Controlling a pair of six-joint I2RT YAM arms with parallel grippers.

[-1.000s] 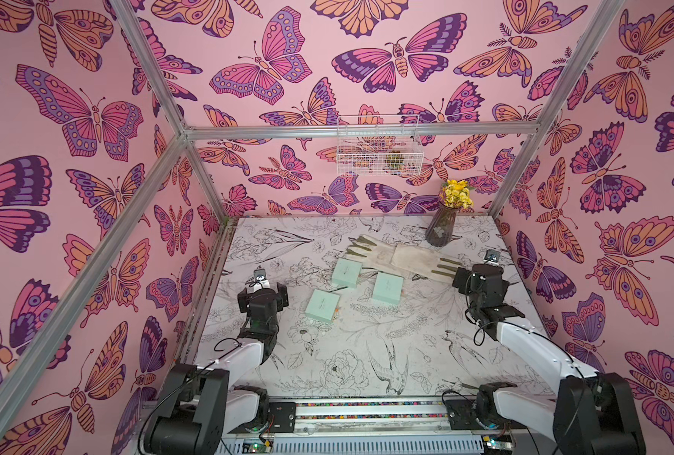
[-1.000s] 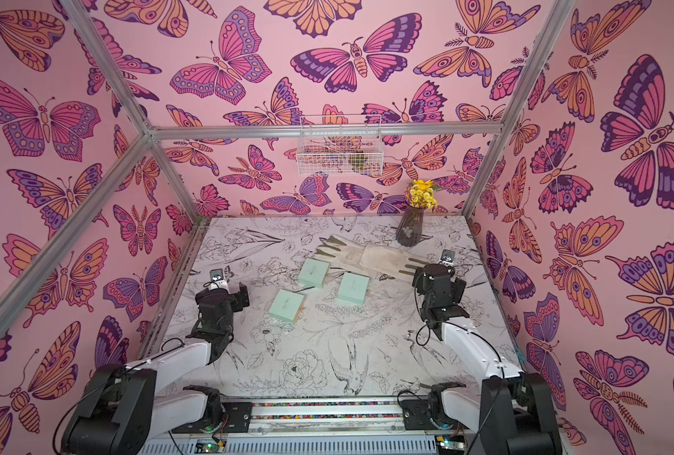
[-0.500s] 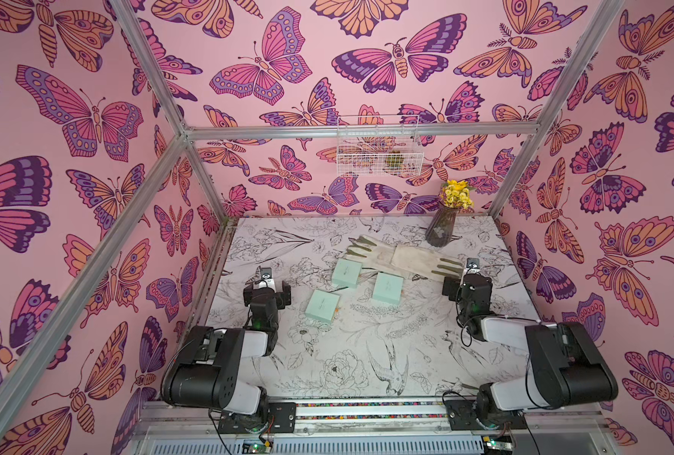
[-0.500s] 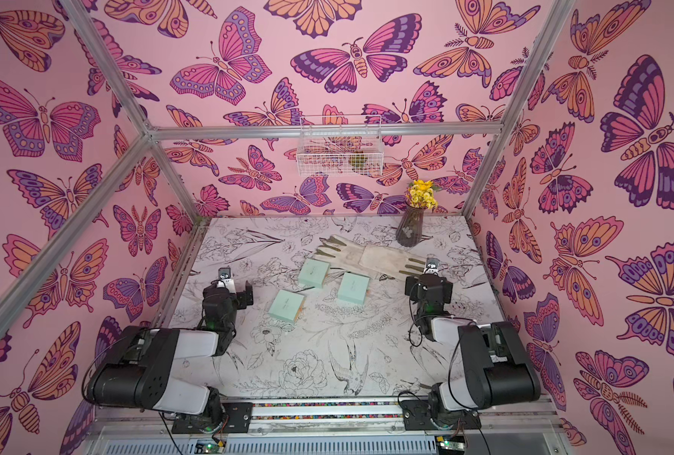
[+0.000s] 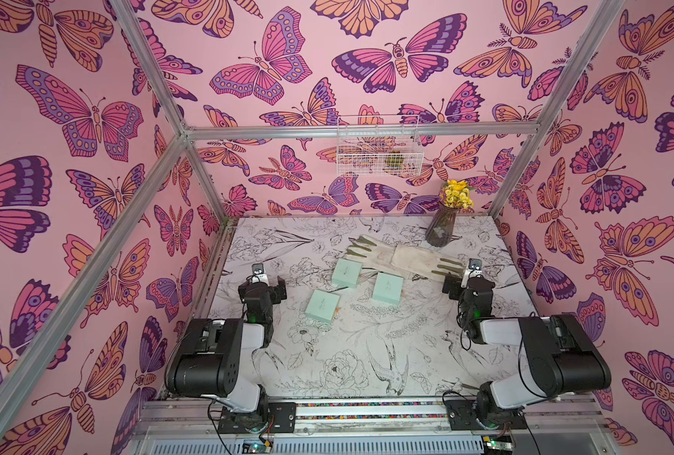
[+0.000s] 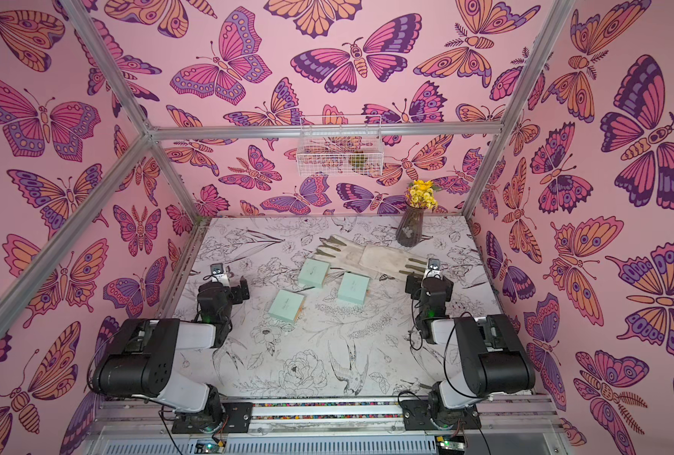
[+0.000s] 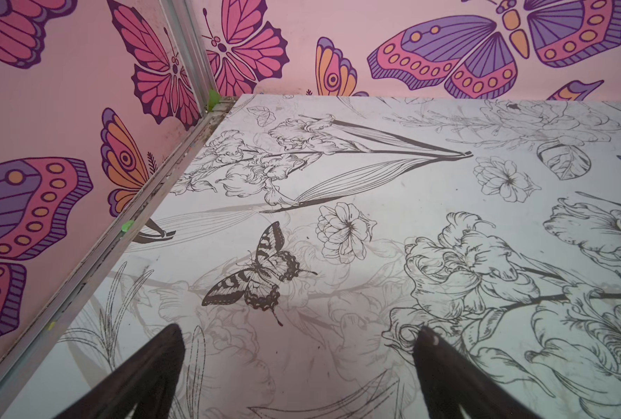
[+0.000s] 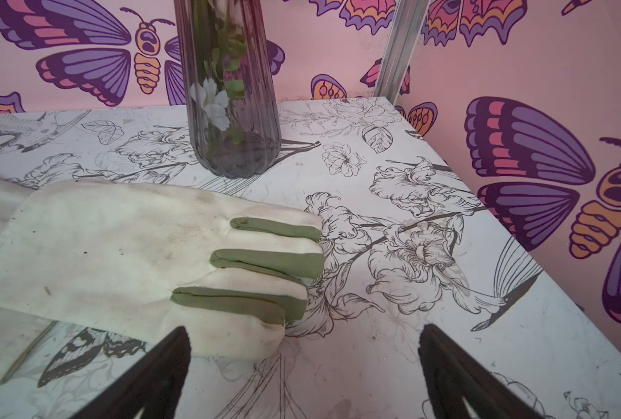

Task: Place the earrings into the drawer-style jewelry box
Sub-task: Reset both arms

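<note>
The three mint jewelry boxes sit mid-table (image 5: pixel 438 315), close together but not touching: front one (image 5: pixel 322 306), back one (image 5: pixel 346 273), right one (image 5: pixel 388 288). Can't make out the earrings, too small. Just behind the boxes lie two white gloves (image 5: pixel 398 258), then a vase (image 5: pixel 439 230) of yellow flowers. Both arms are low: the left jaws are spread wide over bare table, and the right jaws are spread too, just beside a glove's green fingertips.

Boxes (image 5: pixel 387 288) before gloves (image 5: pixel 402 258), vase (image 5: pixel 439 230) behind, on table (image 5: pixel 367 354)

Floral-print table (image 5: pixel 367 354), three mint-green boxes (image 5: pixel 347 273) mid-table, two pale gloves (image 5: pixel 414 258) behind them, seemingly overlapping, flower vase (image 5: pixel 439 232) farthest back
</note>
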